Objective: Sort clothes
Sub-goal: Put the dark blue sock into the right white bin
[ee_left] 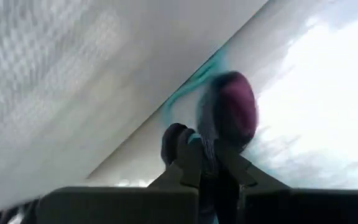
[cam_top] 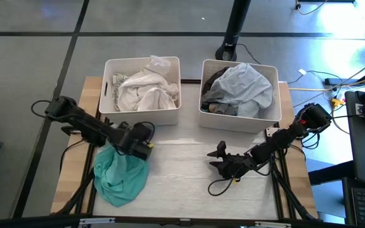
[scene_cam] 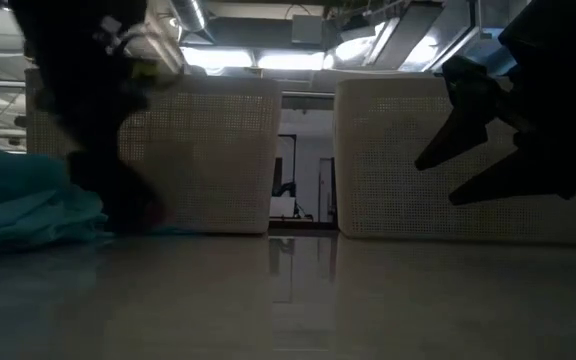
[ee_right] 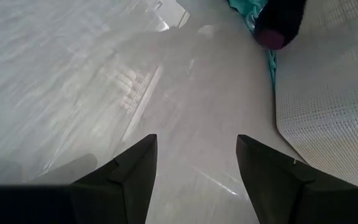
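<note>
Lab: cables (cam_top: pixel 334 85) on floor, ceiling lights (scene_cam: pixel 218 58).

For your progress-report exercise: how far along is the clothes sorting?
Done: white clothes fill the left bin; pale and dark ones fill the right bin. In hand: left gripper shut, empty, near the teal garment. Left: binning it. Right gripper waits open.

Left gripper (ee_left: pixel 205 149) jaws shut, empty, near teal-green garment (ee_left: pixel 197 71).

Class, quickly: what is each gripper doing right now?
Left gripper: closed, holding nothing, near the edge of the teal-green fabric garment.
Right gripper: open, holding nothing, above the bare table.
</note>
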`<state>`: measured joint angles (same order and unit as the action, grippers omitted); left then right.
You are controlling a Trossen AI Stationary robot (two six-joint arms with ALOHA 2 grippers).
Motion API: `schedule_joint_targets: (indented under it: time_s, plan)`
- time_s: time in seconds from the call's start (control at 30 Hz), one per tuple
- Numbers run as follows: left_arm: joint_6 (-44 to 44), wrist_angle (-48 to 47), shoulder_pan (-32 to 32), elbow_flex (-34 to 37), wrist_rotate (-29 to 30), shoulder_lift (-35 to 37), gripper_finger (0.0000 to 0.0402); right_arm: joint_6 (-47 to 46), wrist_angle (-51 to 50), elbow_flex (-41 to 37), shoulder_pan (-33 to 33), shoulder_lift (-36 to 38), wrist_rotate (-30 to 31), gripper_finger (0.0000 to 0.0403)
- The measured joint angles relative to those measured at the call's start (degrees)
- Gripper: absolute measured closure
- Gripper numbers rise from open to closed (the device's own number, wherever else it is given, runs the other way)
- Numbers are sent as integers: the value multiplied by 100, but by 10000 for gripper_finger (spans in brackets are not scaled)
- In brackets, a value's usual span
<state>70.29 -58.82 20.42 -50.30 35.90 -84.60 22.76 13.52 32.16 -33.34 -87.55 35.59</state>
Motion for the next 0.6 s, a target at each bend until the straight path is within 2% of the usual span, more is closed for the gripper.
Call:
schedule_joint_targets:
  time_s: [0.13, 0.3, 0.47, 0.6]
  plan:
    - [-606, 144, 74, -609, 273, 0, 390, 0, 0, 0, -2, -1, 0, 182]
    - [-1920, 944, 83, -1199, 565, 0, 390, 0, 0, 0, -2, 0, 0, 182]
    - [-3513, 2469, -21, -1541, 715, 0, 389, 0, 2, 0, 0, 0, 0, 182]
    - [-5046, 4150, -191, -1588, 719, 0, 389, 0, 2, 0, 0, -2, 0, 182]
